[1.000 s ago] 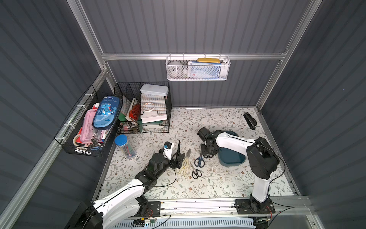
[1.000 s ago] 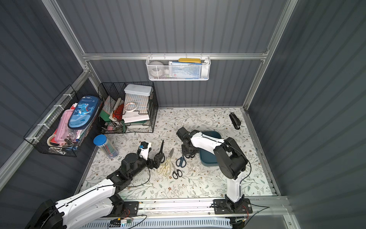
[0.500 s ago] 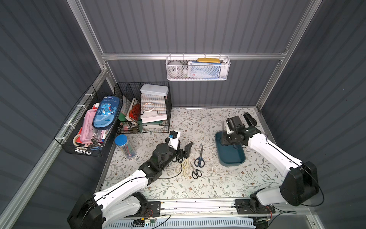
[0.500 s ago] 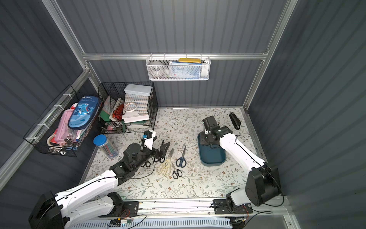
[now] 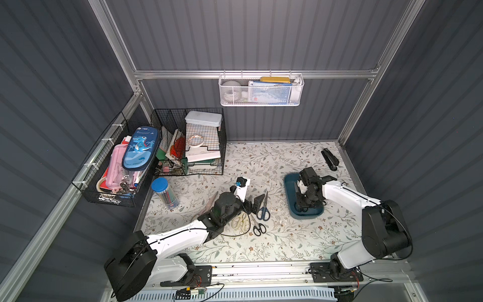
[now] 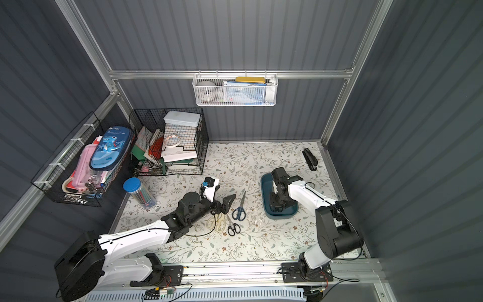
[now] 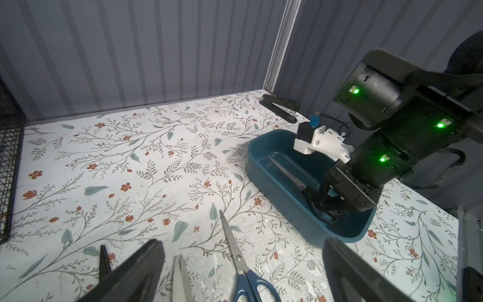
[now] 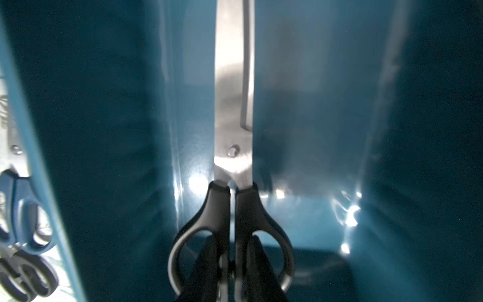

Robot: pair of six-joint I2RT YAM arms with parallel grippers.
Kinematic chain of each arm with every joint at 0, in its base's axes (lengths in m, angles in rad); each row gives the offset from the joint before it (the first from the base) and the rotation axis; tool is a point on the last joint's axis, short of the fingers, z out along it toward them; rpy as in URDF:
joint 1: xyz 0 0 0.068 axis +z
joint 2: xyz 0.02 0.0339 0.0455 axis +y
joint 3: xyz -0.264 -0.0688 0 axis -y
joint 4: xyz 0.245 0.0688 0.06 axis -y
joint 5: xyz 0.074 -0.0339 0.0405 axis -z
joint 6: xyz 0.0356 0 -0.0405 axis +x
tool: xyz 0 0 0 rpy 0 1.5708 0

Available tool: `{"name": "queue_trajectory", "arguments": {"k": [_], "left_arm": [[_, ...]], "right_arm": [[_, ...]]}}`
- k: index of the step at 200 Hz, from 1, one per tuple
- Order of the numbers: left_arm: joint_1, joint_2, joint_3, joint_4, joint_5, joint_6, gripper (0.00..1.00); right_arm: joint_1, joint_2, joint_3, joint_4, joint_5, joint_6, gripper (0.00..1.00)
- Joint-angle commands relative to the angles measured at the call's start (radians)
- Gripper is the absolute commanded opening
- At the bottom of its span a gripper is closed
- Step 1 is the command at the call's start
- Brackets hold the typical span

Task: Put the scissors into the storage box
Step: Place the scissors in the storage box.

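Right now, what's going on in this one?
The right hand is shut on black-handled scissors, holding them low inside the storage box, not yet released. The left hand is open, hovering over the blue-handled scissors on the table, with a small black pair lying beside them.

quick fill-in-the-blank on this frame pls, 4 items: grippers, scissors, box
1. The right gripper is shut on the boxed scissors, whose handles are ____.
2. The left gripper has its jaws ____.
3. The loose scissors lying nearest the storage box have ____ handles.
4. The stapler lies ____ the storage box.

Missing words: black; open; blue; outside
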Motion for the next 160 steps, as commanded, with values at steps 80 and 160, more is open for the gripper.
{"name": "queue_trajectory", "arguments": {"k": [80,160], "left_arm": [[-0.005,-0.409,-0.128,-0.348,-0.284,-0.006,0.99],[-0.005,-0.446,-0.203,-0.280,-0.185,0.023,0.99]], "right_arm": [[0.044,0.159,0.116,0.041,0.155,0.000,0.18],[0.051,-0.011,0.203,-0.077,0.140,0.065,0.44]]}}
